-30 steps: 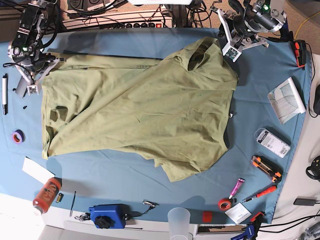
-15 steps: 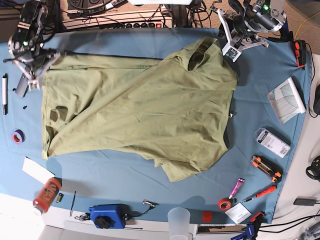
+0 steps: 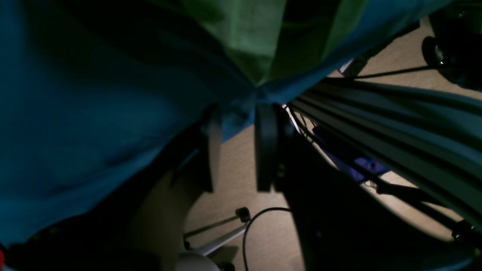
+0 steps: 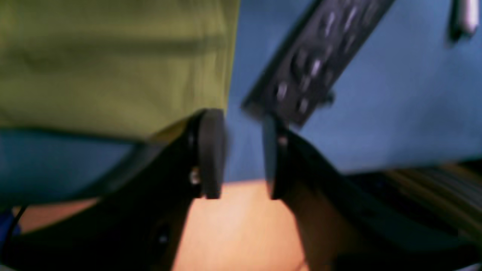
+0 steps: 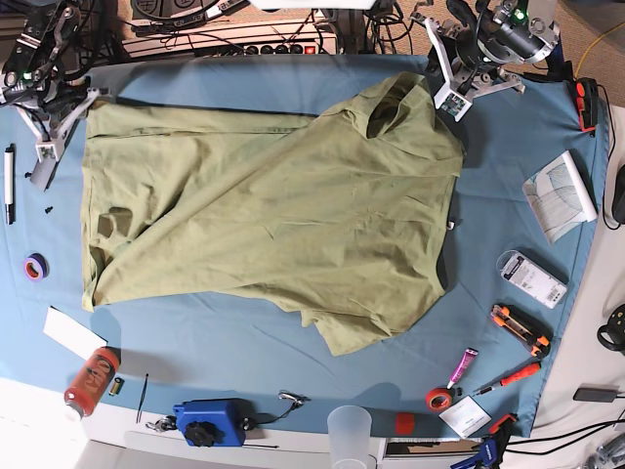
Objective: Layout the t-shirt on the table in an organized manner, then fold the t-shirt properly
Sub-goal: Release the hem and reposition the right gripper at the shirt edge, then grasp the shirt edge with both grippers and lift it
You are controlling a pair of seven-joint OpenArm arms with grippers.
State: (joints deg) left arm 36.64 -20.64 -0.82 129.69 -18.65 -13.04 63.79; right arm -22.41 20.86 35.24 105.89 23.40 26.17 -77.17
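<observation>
**Operator:** Where does the garment lie, and which of the 2 arms is better placed?

**Spotter:** The plain olive-green cotton t-shirt (image 5: 273, 215) is spread on the wide table under its smooth light-blue cloth (image 5: 244, 342), but it sits askew. Its long axis runs from the hem, at the base view's left, up to the collar (image 5: 391, 107) at the far right, so the body slants across the table instead of squaring with its edge. 1 sleeve pokes out toward the near side.

**Operator:** And the right gripper?

**Spotter:** Your right gripper (image 4: 237, 154) is released. Its jaws stand apart with only blue cloth and floor showing between them. The shirt's edge lies just beside 1 of its fingers, on the side toward the table's middle. In the base view, that puts it next to the far hem corner (image 5: 93, 103).

**Operator:** The left?

**Spotter:** Your left gripper (image 3: 237, 150) hangs at the table's far edge, just beside the collar end. Its jaws are partly apart and a flap of blue cloth hangs between them, with green fabric right above. I cannot tell whether it grips anything.

**Operator:** So what matters for the next move?

**Spotter:** In my judgement, each arm sits at 1 end of the long axis, the right at the hem and the left at the collar. For squaring the hem, the right is nearer, and the cloth lies inward from its open jaws.
</observation>
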